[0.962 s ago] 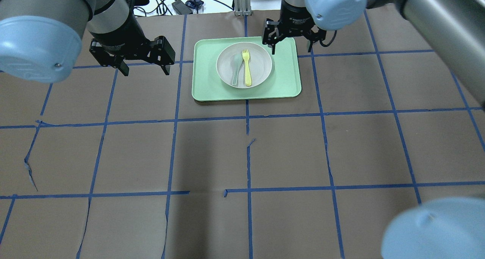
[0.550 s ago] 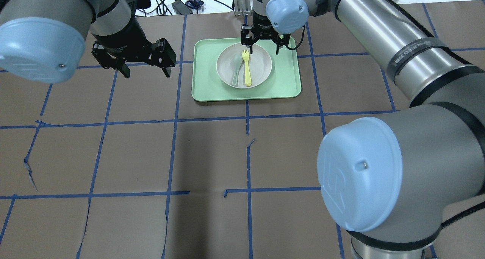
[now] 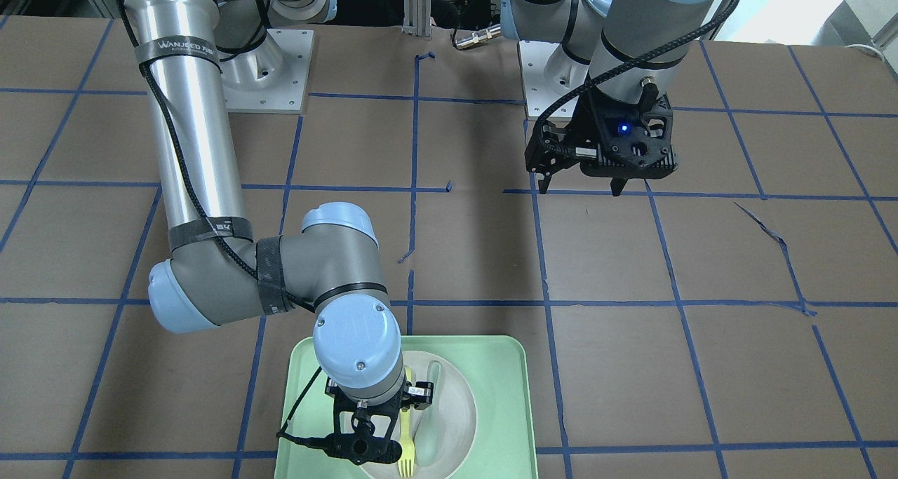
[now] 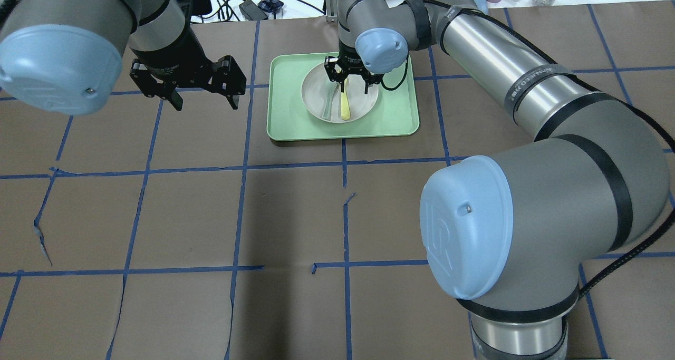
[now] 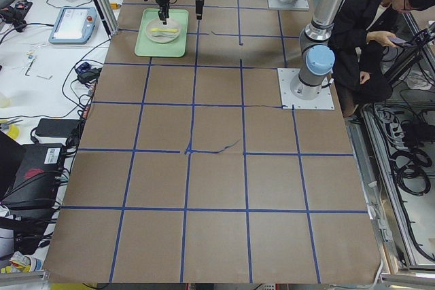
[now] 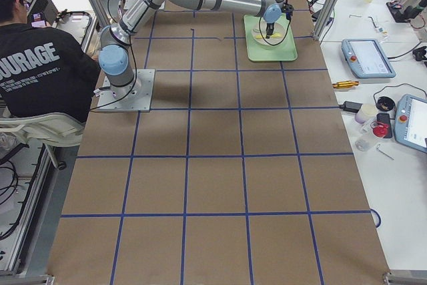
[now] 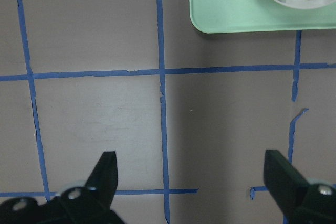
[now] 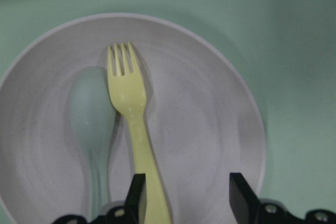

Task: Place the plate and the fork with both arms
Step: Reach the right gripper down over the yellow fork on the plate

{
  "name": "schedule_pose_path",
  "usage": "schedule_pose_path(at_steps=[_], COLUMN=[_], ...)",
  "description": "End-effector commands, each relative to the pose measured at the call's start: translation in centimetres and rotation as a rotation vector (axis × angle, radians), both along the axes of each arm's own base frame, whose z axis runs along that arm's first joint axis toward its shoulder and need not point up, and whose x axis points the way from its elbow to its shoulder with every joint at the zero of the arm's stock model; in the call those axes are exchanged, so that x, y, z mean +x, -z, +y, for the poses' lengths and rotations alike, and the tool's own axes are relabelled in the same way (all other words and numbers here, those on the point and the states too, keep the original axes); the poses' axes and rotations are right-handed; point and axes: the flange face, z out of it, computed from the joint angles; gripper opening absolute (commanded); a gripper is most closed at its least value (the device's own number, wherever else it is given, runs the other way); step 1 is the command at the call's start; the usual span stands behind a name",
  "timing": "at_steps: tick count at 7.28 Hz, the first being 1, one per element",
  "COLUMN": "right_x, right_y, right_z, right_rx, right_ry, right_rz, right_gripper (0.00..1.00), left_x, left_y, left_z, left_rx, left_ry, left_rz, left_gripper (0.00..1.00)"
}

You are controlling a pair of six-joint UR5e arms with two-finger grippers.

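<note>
The white plate [image 4: 362,106] lies on the pale-green tray [image 4: 395,112]. The yellow fork [image 4: 345,108] lies in the plate next to a grey-green spoon [image 4: 327,108]. My right gripper [image 4: 349,84] hangs low over the plate and is open. In the right wrist view the right gripper [image 8: 186,198] has the fork [image 8: 128,93] handle just inside one finger [image 8: 137,192], and the plate [image 8: 205,119] fills the view. My left gripper [image 4: 205,105] is open and empty, above bare table left of the tray. The left gripper also shows in the left wrist view [image 7: 191,177] and the front view [image 3: 579,188].
Brown table paper with a blue tape grid [image 4: 345,162] surrounds the tray. Cables and an aluminium post [image 4: 332,1] stand at the far edge. In the front view the right arm's wrist joint lies low beside the tray [image 3: 505,395].
My right gripper moved from the tray's far right corner to over the plate and came down around the fork's handle end. My left gripper has hardly moved.
</note>
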Motion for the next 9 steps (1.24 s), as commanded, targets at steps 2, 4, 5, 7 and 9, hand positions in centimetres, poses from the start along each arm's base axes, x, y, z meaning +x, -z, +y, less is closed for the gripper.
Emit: schedule_pose_path(at_steps=[2, 4, 5, 7, 9], right_x=[0.4, 0.8, 1.2, 1.2, 1.1], right_y=[2.0, 2.2, 2.3, 3.2, 3.8], right_z=[0.1, 0.2, 0.3, 0.5, 0.8], right_rx=[0.015, 0.016, 0.019, 0.029, 0.026], right_ry=[-0.009, -0.006, -0.011, -0.012, -0.017], right_rz=[0.003, -0.014, -0.024, -0.020, -0.019], right_gripper=[0.62, 0.61, 0.61, 0.58, 0.51], left_x=[0.0, 0.0, 0.0, 0.0, 0.0], left_y=[-0.1, -0.1, -0.1, -0.1, 0.0], left_z=[-0.1, -0.1, -0.1, -0.1, -0.1], left_rx=[-0.003, -0.006, -0.006, -0.005, -0.003], left_ry=[0.000, -0.002, -0.002, -0.002, -0.003], left_rz=[0.001, 0.001, 0.001, 0.001, 0.001], left_gripper=[1.00, 1.00, 1.00, 1.00, 1.00])
